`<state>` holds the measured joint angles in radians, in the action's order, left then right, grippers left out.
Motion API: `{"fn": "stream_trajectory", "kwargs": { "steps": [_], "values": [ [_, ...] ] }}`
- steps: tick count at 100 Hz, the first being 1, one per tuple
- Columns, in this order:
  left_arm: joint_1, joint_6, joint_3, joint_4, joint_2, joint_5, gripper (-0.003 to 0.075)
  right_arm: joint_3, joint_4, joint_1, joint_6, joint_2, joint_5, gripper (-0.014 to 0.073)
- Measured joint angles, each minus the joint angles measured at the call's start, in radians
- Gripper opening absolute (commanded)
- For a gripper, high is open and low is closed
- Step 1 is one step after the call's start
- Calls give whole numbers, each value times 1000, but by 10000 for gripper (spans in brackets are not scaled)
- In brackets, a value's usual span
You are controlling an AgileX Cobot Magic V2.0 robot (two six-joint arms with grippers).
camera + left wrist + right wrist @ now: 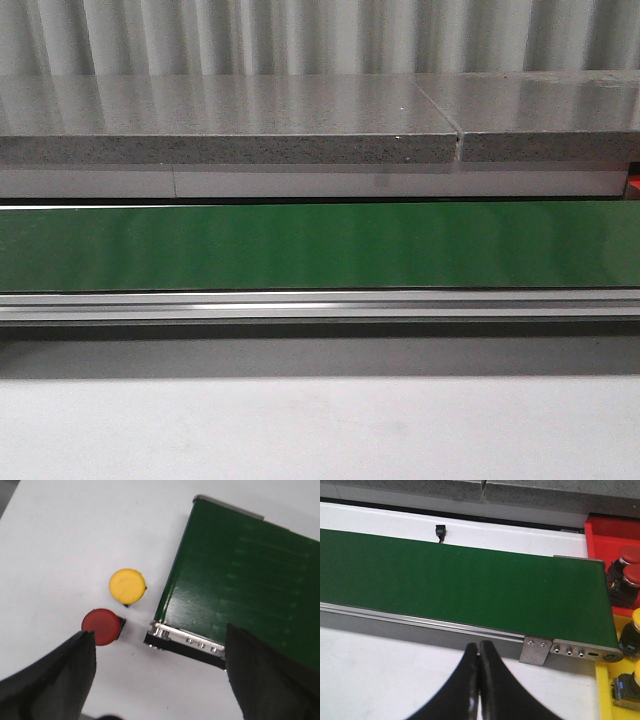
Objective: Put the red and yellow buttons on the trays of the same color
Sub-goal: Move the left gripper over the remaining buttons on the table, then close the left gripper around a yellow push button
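Note:
In the left wrist view a red button (100,626) and a yellow button (127,586) stand side by side on the white table, just off the end of the green belt (240,585). My left gripper (160,652) hangs above them, open and empty, one finger next to the red button. The right wrist view shows a red tray (612,535) holding red buttons (630,564) and a yellow tray (612,680) holding yellow buttons (635,630), both past the belt's end. My right gripper (479,652) is shut and empty over the white table before the belt. Neither gripper shows in the front view.
The green conveyor belt (320,245) runs across the front view with a metal rail (320,303) along its near side. A grey stone ledge (230,125) lies behind it. A small black part (440,531) sits on the white strip beyond the belt.

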<state>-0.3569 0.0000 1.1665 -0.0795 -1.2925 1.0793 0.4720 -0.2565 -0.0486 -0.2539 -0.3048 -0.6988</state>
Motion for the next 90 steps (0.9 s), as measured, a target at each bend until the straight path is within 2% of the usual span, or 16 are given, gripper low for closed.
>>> {"fn": "stream_trajectory", "kwargs": {
  "steps": [13,36,90],
  "values": [
    [-16,0,80,-4,-109,89,512,0,0,0,0,0,0,-67],
    [-16,-5,175,-8,-266,136,512,0,0,0,0,0,0,-67],
    [-16,-5,260,66,-537,143,512,0,0,0,0,0,0,-67]
  ]
}}
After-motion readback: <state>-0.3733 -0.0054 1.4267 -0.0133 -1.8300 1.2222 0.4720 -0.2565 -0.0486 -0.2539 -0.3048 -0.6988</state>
